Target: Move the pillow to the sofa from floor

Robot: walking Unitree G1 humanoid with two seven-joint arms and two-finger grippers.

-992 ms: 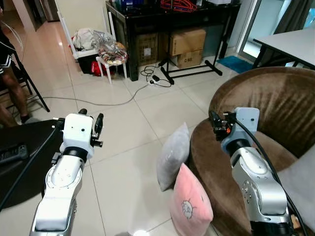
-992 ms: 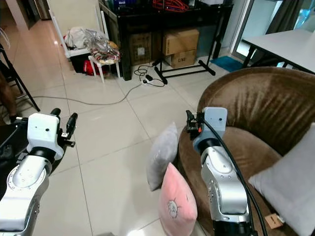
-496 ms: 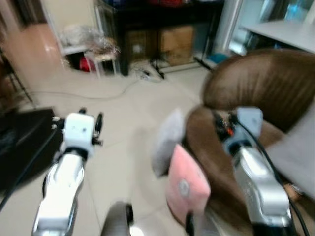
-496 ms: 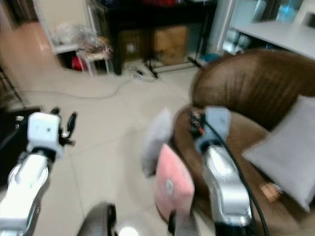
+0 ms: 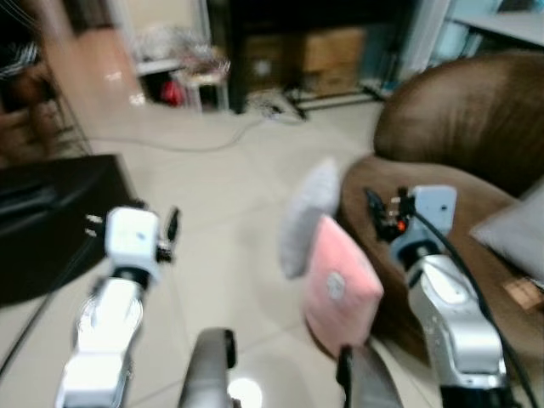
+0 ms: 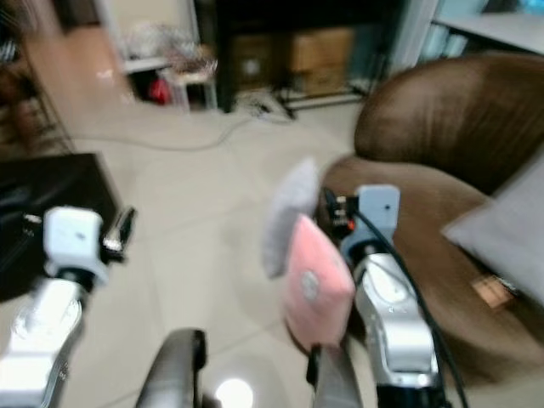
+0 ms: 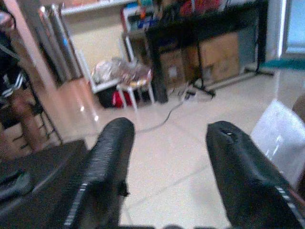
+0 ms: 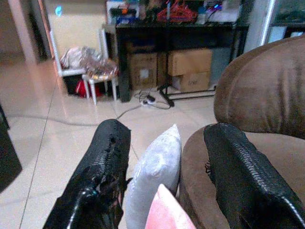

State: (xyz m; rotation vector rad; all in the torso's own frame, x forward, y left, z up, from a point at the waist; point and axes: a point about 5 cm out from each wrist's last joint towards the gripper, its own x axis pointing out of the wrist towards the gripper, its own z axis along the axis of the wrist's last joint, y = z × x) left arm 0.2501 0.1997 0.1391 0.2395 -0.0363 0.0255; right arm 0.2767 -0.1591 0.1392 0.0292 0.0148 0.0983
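**Pillows not yet lifted, robot closing in on the sofa**

Compared with a second ago the whole head view has swung and blurred, so the camera has moved with the robot; the pillows keep their place against the sofa, and both grippers have come down in front.

Landmark: the brown sofa (image 5: 459, 144). A pink pillow (image 5: 338, 285) stands on edge on the tiled floor (image 5: 221, 212), leaning against the sofa's front. A grey pillow (image 5: 306, 217) stands just beyond it, also touching the sofa front. Another grey cushion (image 5: 514, 229) already lies on the sofa seat.

The right gripper (image 8: 164, 157) is held in the air just above the sofa's front edge, to the right of the two floor pillows; its fingers are spread wide with nothing between them, and in the right wrist view the grey pillow sits in the gap ahead of them. The left gripper (image 7: 164, 157) hangs well away from the sofa, over bare floor and near a dark low surface (image 5: 51, 221); its fingers are likewise spread and empty.

Progress, as I judge it: the task is barely begun. No pillow is held and both remain on the floor. What is left is to reach down, take hold of a pillow, lift it and set it on the sofa seat
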